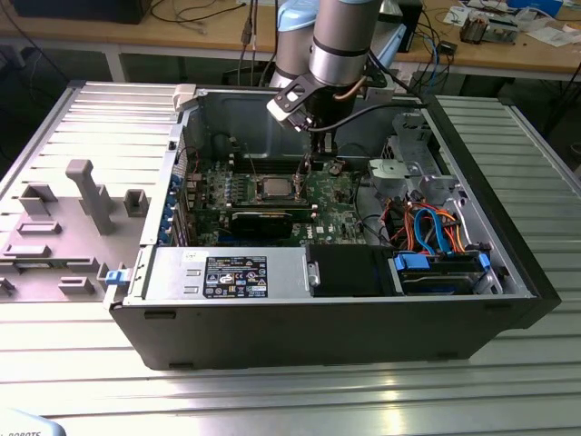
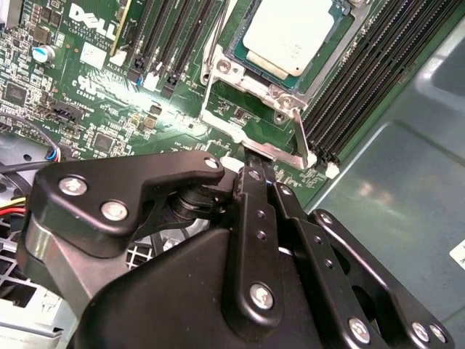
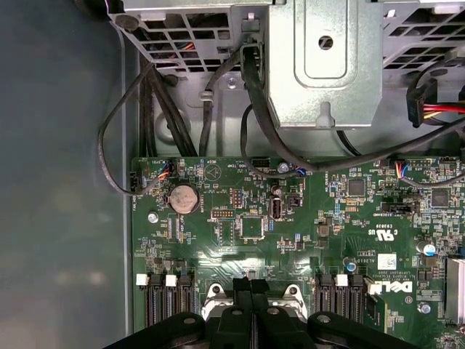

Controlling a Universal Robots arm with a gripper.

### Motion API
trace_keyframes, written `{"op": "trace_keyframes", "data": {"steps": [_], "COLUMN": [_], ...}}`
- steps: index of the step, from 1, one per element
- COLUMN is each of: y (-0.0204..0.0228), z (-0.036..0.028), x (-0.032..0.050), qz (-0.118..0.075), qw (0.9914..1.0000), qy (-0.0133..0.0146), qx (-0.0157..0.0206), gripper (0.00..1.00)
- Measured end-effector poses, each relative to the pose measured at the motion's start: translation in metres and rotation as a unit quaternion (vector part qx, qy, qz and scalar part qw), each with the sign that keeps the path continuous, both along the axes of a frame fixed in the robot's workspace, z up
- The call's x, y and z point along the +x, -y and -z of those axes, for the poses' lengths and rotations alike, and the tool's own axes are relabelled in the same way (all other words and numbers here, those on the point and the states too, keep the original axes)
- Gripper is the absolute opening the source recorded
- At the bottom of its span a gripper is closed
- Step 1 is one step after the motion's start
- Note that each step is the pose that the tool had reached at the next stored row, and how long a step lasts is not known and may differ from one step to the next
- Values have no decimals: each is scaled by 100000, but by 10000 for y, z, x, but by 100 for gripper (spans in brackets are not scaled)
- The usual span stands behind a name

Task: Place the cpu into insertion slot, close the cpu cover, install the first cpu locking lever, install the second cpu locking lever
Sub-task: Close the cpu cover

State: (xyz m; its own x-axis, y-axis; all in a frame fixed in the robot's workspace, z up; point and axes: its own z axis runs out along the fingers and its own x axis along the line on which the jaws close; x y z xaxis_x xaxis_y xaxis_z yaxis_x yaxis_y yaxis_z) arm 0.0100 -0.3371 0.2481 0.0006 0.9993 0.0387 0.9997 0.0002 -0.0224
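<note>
You'll find black memory slots [image 3: 163,309] flanking the jaws on either side, set in the green motherboard [image 3: 290,240]. Ahead of the jaws and off to one side sits a coin battery [image 3: 183,197]. Well beyond it, black cables [image 3: 251,94] run to a grey metal bracket [image 3: 325,65].

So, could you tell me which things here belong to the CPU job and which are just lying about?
Job: cpu, cpu cover, locking lever, end effector.
Lying about: memory slots, coin cell battery, drive cables, grey fixture tray.
</note>
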Motion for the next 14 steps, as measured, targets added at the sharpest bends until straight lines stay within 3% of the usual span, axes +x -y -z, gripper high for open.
{"op": "trace_keyframes", "data": {"steps": [14], "y": [0], "z": [0], "x": [-38], "qz": [12], "qw": [100000], "qy": [-2], "qx": [1], "gripper": [11]}}
